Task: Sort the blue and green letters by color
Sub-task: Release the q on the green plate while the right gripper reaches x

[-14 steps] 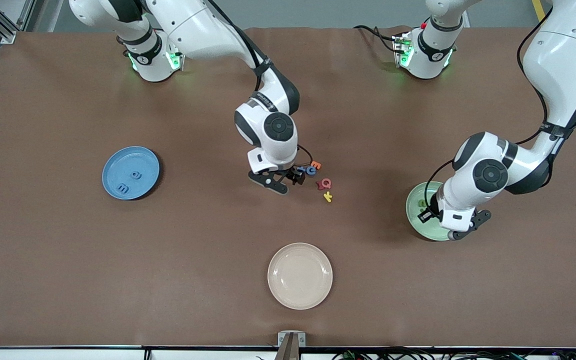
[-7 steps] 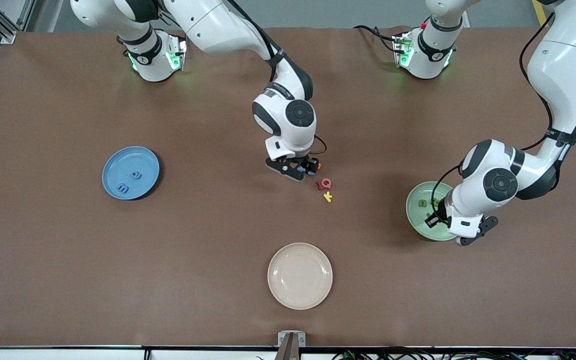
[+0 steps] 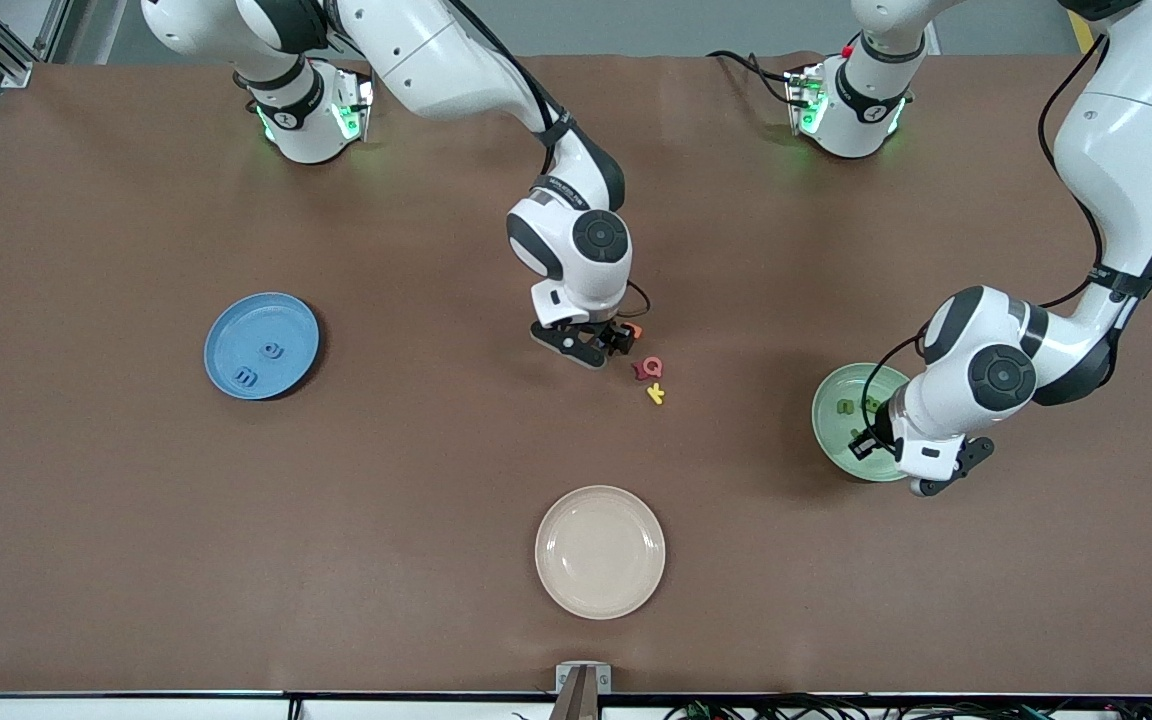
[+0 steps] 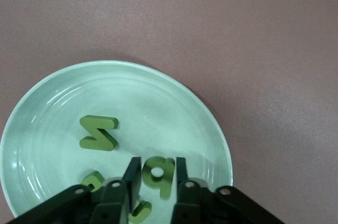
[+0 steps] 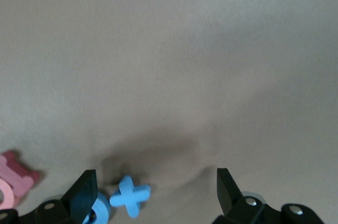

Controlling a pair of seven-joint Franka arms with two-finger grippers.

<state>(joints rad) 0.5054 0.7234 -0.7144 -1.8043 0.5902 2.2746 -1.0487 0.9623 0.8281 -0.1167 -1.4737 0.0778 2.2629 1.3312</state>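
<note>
My left gripper (image 4: 157,161) hangs low over the pale green plate (image 4: 53,102), open a little. An olive-green letter q (image 4: 158,175) sits between its fingers with a thin gap on each side. A green Z (image 4: 99,132) and two more green letters (image 4: 93,179) lie on that plate (image 3: 826,400). My right gripper (image 5: 156,174) stands wide open, low over the table's middle, around a blue x-shaped letter (image 5: 129,196). A blue round letter (image 5: 100,208) lies against one finger. The blue plate (image 3: 286,320) holds two blue letters (image 3: 274,351).
A red Q (image 3: 648,368), a yellow letter (image 3: 655,394) and an orange letter (image 3: 635,330) lie beside my right gripper (image 3: 596,345). A beige plate (image 3: 600,551) sits nearer the front camera. My left gripper (image 3: 876,445) covers part of the green plate.
My right gripper has shifted toward the left arm's end and come down around the blue letters. My left gripper's fingers have parted from the green q over the green plate.
</note>
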